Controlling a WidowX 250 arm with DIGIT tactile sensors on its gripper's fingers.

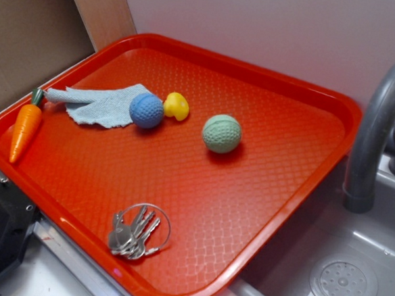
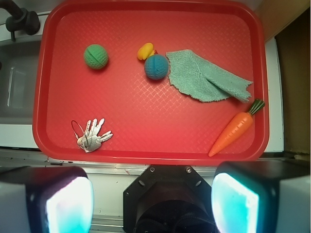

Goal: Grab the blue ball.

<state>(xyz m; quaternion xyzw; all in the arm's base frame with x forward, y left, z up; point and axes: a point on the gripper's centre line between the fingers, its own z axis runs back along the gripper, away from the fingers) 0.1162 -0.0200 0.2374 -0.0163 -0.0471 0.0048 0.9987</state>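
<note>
Far beyond the spread pincer (image 2: pixel 151 204) lies the blue ball (image 2: pixel 156 67)

Pale wall (image 1: pixel 260 24), grey sink (image 1: pixel 352 267)

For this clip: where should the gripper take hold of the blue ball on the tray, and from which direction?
Grip the blue ball across its widest middle, coming straight down from above. It is a free-standing sphere, so no side is special, but the yellow duck touches it on one side and the cloth lies against another. The fingers probably fit best along the axis clear of both.
</note>
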